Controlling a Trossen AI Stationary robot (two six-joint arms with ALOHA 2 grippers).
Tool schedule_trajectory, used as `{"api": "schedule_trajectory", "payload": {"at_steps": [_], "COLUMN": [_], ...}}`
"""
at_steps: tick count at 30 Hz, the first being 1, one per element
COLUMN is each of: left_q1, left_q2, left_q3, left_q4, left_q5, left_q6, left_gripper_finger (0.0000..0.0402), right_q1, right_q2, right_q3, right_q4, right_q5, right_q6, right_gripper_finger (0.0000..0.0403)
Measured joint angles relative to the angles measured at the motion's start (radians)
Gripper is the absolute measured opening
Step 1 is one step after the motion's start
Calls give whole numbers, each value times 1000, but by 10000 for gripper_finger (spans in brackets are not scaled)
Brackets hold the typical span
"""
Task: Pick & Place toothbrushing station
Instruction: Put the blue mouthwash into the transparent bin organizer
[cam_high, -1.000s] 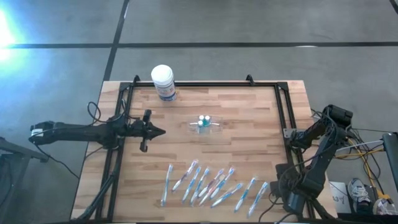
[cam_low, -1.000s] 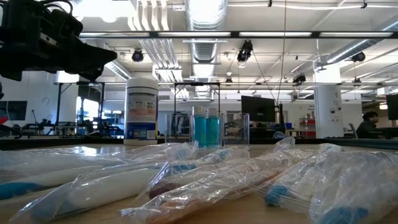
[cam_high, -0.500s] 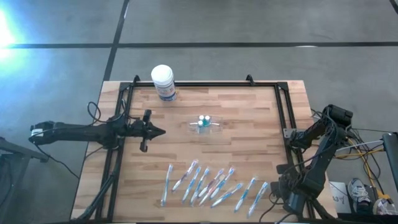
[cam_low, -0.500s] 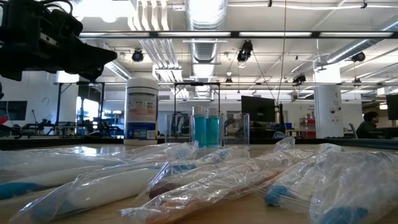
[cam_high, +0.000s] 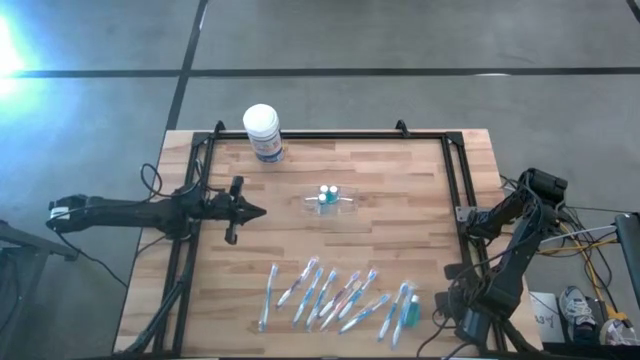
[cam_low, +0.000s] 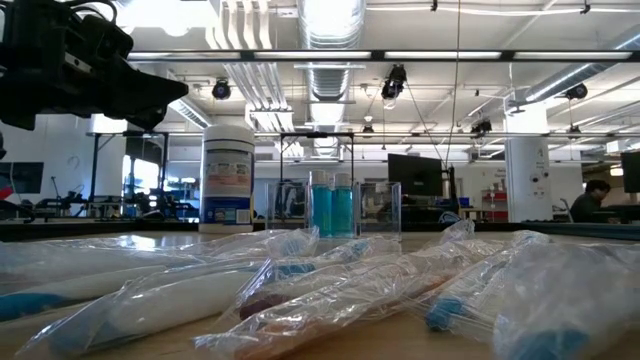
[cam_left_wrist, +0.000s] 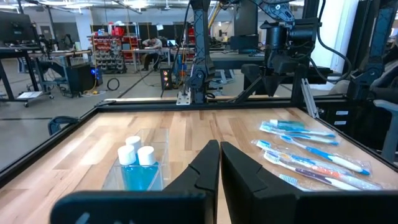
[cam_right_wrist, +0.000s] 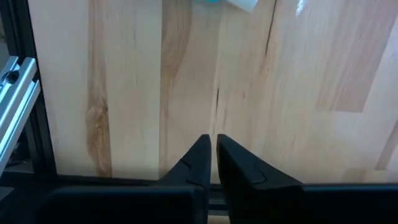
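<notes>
The toothbrushing station (cam_high: 329, 201) is a clear plastic holder standing on its base at mid-table. Three white-capped blue bottles (cam_left_wrist: 137, 164) stand in it. It also shows in the low view (cam_low: 336, 209). My left gripper (cam_high: 260, 211) is shut and lies level a short way to the station's left, pointing at it (cam_left_wrist: 215, 147). My right gripper (cam_right_wrist: 211, 142) is shut with nothing between its fingers. It points down over bare wood by the table's near right corner, where the right arm (cam_left_wrist: 287, 46) stands.
Several bagged toothbrushes (cam_high: 335, 297) lie in a row along the near edge and fill the low view's foreground (cam_low: 330, 290). A white tub with a blue label (cam_high: 262, 131) stands at the far left. A black frame rail (cam_high: 458, 190) runs round the table.
The rightmost bagged toothbrush has shifted toward the table's left and turned. It now lies close beside its neighbour, with a small teal bottle lying at its right. In the low view the bag at the right foreground has shifted a little. Both arms have kept still.
</notes>
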Motion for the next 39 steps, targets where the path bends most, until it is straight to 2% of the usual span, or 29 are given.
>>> {"api": "schedule_trajectory", "payload": {"at_steps": [6,10,13,17,23,28,34,39], "left_q1": [0,0,0,0,0,0,0,0], "left_q2": [0,0,0,0,0,0,1,1], "left_q3": [0,0,0,0,0,0,0,0], "left_q4": [0,0,0,0,0,0,-6,-30], "left_q5": [0,0,0,0,0,0,0,31], "left_q6": [-2,-2,-5,-30,-72,-84,-103,-116], "left_gripper_finger": [21,21,21,21,21,21,21,21], "right_q1": [-7,-30,-81,-153,-173,-176,-175,-183], "right_q2": [-4,-6,-6,-6,-6,-6,-5,60], "right_q3": [1,14,15,0,-17,-19,-78,-92], "right_q4": [-1,56,93,143,213,223,399,515], "right_q5": [9,91,142,88,56,49,53,53], "right_q6": [49,79,170,269,335,524,838,913], "right_gripper_finger": [11,14,20,36,74,119,180,222]}}
